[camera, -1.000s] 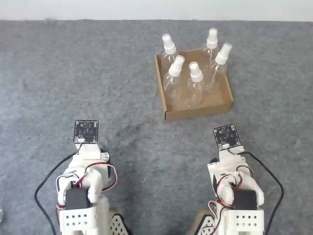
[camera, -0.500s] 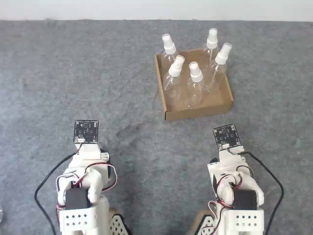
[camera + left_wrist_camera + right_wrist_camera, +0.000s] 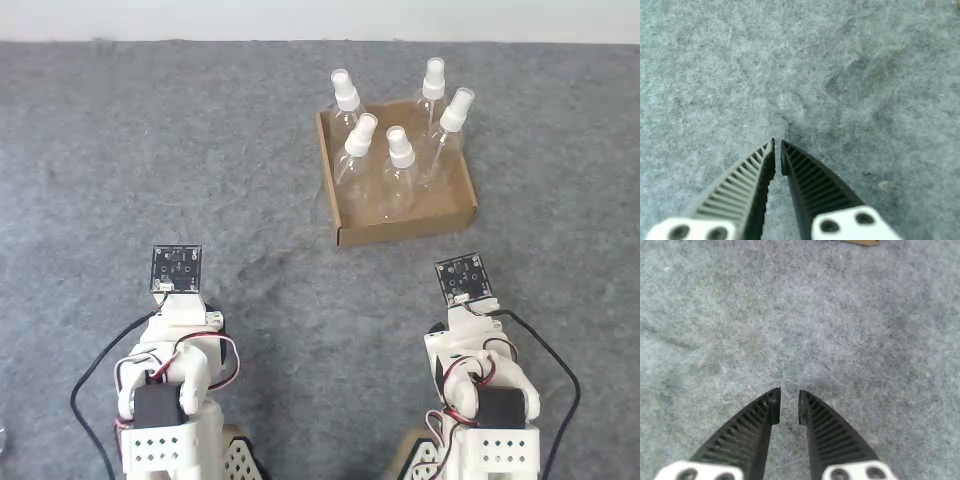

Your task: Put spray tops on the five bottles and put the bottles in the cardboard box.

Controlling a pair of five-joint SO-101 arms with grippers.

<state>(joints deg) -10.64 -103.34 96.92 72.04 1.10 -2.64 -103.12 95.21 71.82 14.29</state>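
Fingers (image 3: pixel 754 174) nearly closed on nothing, both sides. All five bottles (image 3: pixel 398 185), spray tops (image 3: pixel 400 146) on, stand crowded inside the cardboard box (image 3: pixel 405 228), some leaning. My left gripper (image 3: pixel 777 146) and right gripper (image 3: pixel 789 401) sit well clear of that box, and I'd say any needless reach toward it risks toppling them.
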